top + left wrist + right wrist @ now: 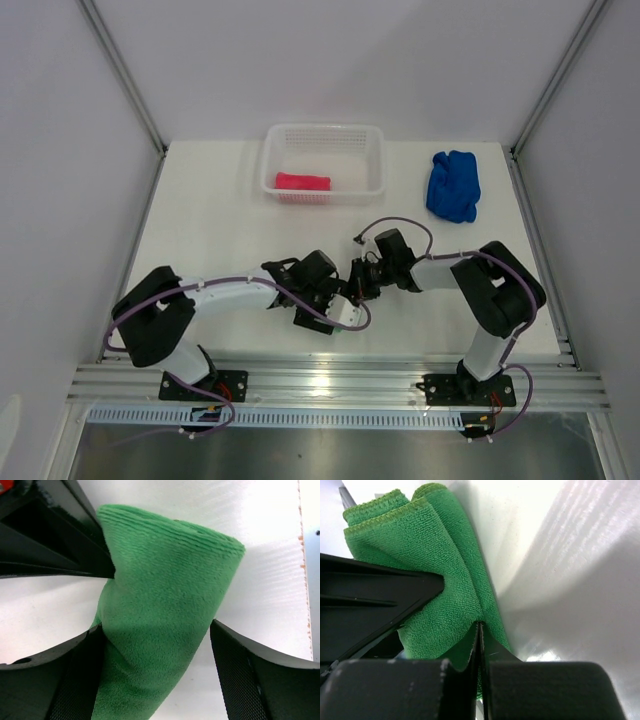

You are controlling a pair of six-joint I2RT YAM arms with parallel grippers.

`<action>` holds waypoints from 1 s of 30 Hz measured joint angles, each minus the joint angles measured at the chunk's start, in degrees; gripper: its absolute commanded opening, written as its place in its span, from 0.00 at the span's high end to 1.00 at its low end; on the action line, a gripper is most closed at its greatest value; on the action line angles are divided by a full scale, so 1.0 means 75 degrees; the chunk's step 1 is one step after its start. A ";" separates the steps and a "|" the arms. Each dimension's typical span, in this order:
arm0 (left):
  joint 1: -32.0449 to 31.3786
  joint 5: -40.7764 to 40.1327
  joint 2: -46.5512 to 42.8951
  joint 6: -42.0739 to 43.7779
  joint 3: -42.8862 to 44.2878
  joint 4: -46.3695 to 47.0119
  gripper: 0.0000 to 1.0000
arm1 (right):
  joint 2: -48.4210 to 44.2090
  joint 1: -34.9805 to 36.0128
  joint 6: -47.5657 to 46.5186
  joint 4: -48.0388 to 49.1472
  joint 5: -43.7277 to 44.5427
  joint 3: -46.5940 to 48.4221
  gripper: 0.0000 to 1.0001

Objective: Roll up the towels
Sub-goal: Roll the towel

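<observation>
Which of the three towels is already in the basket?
The pink towel, a compact roll inside the white basket. The blue towel lies crumpled on the table beside it; the green towel is pinched in the right gripper.

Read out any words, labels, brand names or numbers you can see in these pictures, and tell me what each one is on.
No text can be read in any view.
Green towel: plain cloth, no label showing.
Pink towel in the basket: no lettering.
Blue towel: no tag or print visible from above.
</observation>
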 measured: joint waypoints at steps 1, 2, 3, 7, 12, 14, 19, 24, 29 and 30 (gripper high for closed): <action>0.0000 0.0020 -0.0015 0.0055 -0.0006 -0.0064 0.18 | 0.0085 0.0000 0.0003 0.0079 -0.0108 0.0020 1.00; 0.0000 0.0023 -0.0003 0.0093 -0.0006 -0.0087 0.18 | 0.0152 0.0000 0.0032 0.0143 -0.0169 0.0029 1.00; 0.0000 0.0020 0.0032 0.0137 -0.0003 -0.0108 0.18 | 0.0245 -0.0006 0.0087 0.0259 -0.0294 0.0038 1.00; 0.0015 0.0020 0.0294 0.0201 0.0102 -0.0102 0.19 | 0.0624 -0.0009 0.0347 0.0702 -0.0743 0.0087 1.00; 0.0032 0.0012 0.0382 0.0204 0.0166 -0.0117 0.33 | 0.0868 -0.0015 0.0548 0.0944 -0.1081 0.0143 0.99; 0.0035 -0.0006 0.0411 0.0227 0.0184 -0.0111 0.49 | 0.0866 -0.0015 0.0548 0.0953 -0.1096 0.0140 0.97; 0.0035 -0.0061 0.0420 0.0312 0.0195 -0.0055 0.67 | 0.0539 -0.0079 0.0469 0.0796 -0.0842 -0.0009 0.86; 0.0035 -0.0058 0.0431 0.0303 0.0256 -0.0125 0.68 | -0.0166 -0.0289 0.0251 0.0341 -0.0382 -0.0207 0.77; 0.0152 0.0096 0.0702 0.0026 0.0723 -0.0656 0.68 | -0.1070 -0.0720 0.0035 -0.0119 -0.0012 -0.0545 0.69; 0.0210 0.0181 0.0764 -0.0061 0.0819 -0.0758 0.67 | -0.1265 -0.0807 -0.0006 -0.0181 0.0064 -0.0627 0.68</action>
